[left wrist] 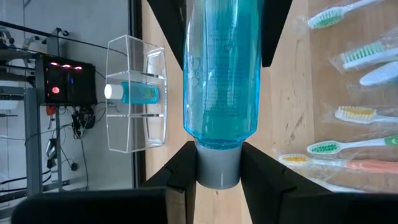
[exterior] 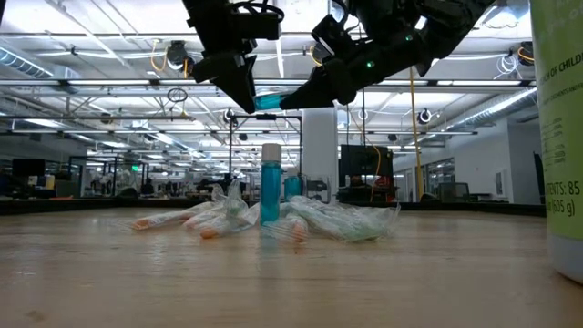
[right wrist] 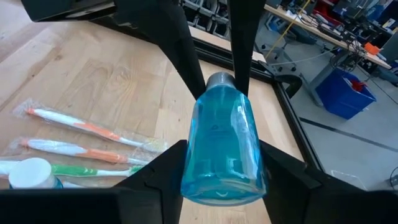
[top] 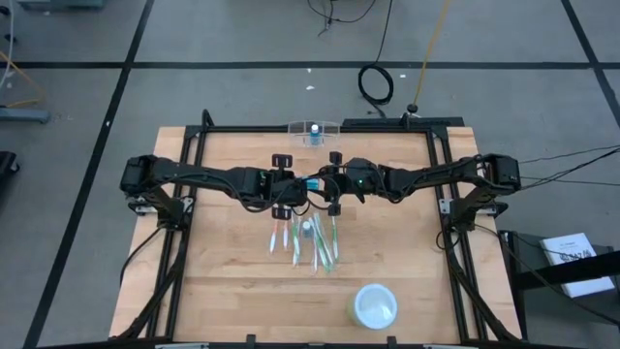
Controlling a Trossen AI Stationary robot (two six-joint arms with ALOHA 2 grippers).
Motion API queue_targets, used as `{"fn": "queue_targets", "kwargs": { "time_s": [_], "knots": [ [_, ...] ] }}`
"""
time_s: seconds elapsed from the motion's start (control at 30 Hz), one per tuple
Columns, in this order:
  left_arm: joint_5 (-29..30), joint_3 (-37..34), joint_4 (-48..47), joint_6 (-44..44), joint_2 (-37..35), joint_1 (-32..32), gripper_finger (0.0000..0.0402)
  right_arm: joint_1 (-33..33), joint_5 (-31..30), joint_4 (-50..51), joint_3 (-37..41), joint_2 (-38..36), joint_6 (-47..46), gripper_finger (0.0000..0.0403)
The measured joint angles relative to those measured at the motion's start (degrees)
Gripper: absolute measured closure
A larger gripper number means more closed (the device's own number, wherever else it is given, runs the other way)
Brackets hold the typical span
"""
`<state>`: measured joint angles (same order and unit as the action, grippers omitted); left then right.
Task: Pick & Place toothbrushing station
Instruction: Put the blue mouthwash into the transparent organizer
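Note:
A blue see-through bottle [top: 315,181] with a grey cap hangs in the air between both grippers, above the table's middle. My left gripper [left wrist: 217,149] is shut on its cap end. My right gripper [right wrist: 221,155] is shut on its bottom end. Under it, several wrapped toothbrushes [top: 312,244] lie on the wood, and a small white-capped blue bottle [exterior: 271,187] stands among them. The toothbrushing station [top: 315,129], a clear plastic holder, stands at the table's far edge with another small blue bottle [left wrist: 137,93] in it. My left gripper pinches the bottle's grey cap [left wrist: 217,177] between its two fingers. It comes from the table's left, slanting down. The bottle runs on from the fingers, lifted clear of the table. My right gripper pinches the bottle's blue body near its bottom end [right wrist: 217,186] between its two fingers [right wrist: 158,171]. It comes from the table's right, about level and in line with the bottle. The bottle lies about level, cap end away from this gripper.
A pale round tub with a white lid [top: 375,305] stands near the table's front right. A black frame [top: 441,165] runs along the table's sides and far edge. Bare wood shows at the near left [top: 213,291].

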<state>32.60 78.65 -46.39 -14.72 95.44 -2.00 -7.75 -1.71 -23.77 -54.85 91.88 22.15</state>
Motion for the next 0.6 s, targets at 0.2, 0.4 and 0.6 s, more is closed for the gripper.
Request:
{"fn": "queue_targets", "kwargs": {
  "time_s": [0.2,0.4,0.6],
  "knots": [
    [0.46,0.00,-0.07,1.08,-0.02,0.00,0.0308,-0.02,0.02,-0.47,0.04,0.00,0.02,0.0244],
    [0.46,0.00,-0.17,1.81,-0.02,0.00,0.0308,-0.02,0.02,-0.68,0.04,0.00,-0.04,0.0244],
    [0.48,0.00,-0.20,3.75,-0.02,-0.02,0.0308,-0.02,0.04,-0.93,0.04,0.00,-0.27,0.0246]
  ]
}}
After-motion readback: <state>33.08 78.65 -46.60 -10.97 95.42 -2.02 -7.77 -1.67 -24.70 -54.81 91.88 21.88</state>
